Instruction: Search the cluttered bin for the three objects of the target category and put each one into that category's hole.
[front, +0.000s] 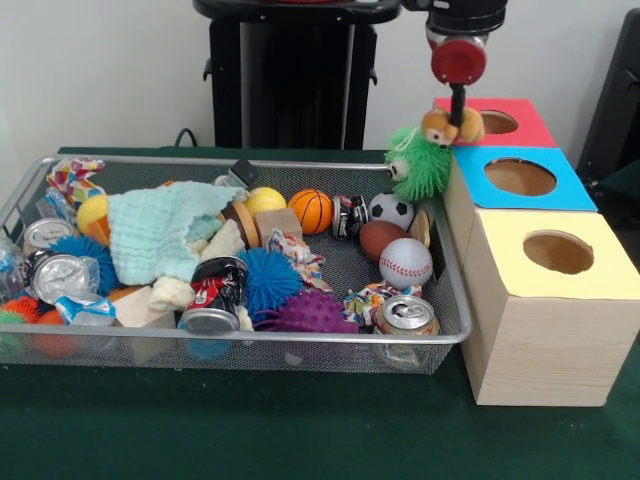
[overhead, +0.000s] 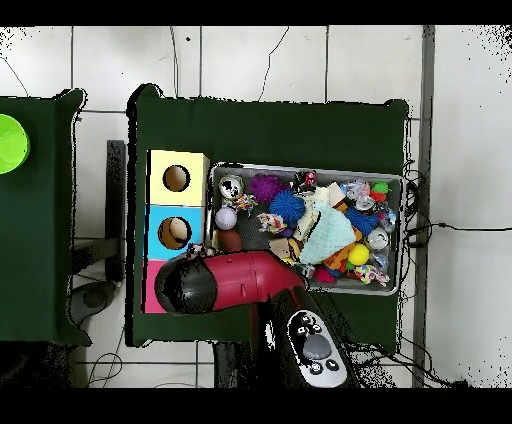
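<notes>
A wire mesh bin (front: 455, 330) crammed with balls, cans and cloths fills the left. Above its far right corner the gripper (front: 457, 118) is closed on a small orange-brown plush toy (front: 420, 165), beside the blue box (front: 520, 177).

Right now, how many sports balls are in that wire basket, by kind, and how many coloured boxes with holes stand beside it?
Basketball: 1
Soccer ball: 1
Football: 1
Baseball: 1
Boxes with holes: 3 (red box, blue box, yellow box)
Total: 7
</notes>
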